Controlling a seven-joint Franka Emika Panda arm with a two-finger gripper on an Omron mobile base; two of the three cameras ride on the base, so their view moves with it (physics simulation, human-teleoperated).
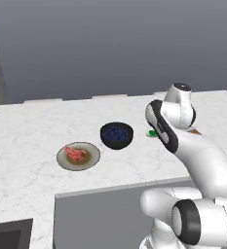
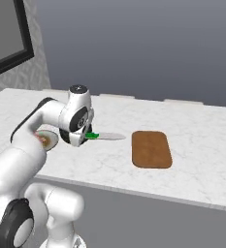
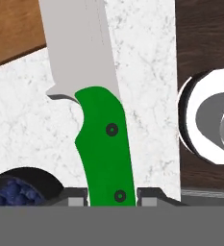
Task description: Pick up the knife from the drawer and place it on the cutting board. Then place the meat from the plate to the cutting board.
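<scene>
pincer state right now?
Pincer: closed on the knife by its green handle, blade pointing toward the cutting board.

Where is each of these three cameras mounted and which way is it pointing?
Left base view: behind the arm on its left, looking forward and down at the counter with the plate, meat and bowl; the white arm rises at lower right.
Right base view: behind on the right, facing the cutting board; the arm rises at lower left.
Hand view: on the hand, looking along the tool, shut on the knife.
Shared: the knife and the cutting board corner.
</scene>
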